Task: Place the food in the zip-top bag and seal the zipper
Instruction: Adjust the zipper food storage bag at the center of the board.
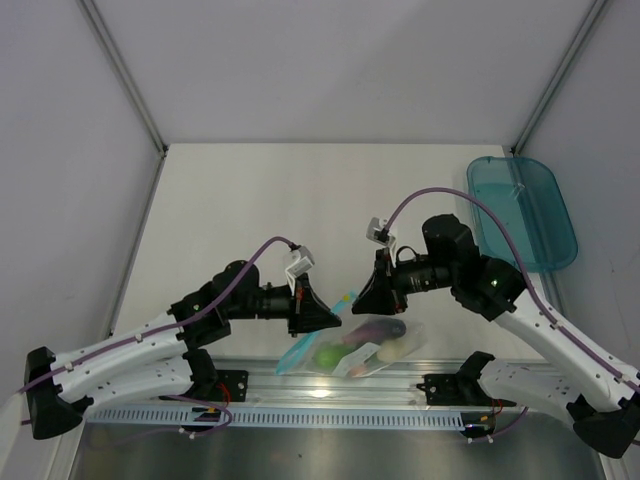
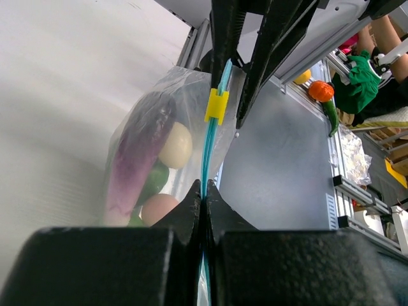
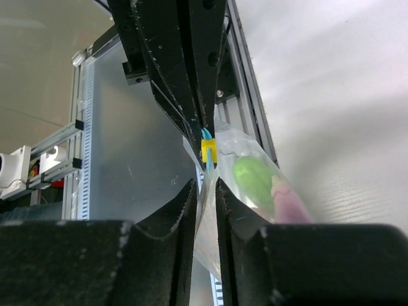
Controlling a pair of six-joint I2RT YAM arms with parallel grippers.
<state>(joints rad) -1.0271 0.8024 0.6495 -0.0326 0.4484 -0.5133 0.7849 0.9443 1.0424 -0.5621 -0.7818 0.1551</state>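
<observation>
One clear crinkly zip-top bag [image 1: 365, 345], toy food [image 2: 137, 153] inside. Left hand [image 2: 203, 191] clamps teal-blue zipper strip [image 2: 205, 153]; right hand [image 3: 205, 185] narrowly parted astride it. Step: sealing; next likely pinch, then slide.

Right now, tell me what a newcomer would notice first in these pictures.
First, the clear bag stuffed with toy food, held up over the table's near edge. Up close, the left gripper is shut on the bag's teal zipper, with a yellow slider just ahead, and the right gripper straddles that strip. A teal tray sits at the far right.
</observation>
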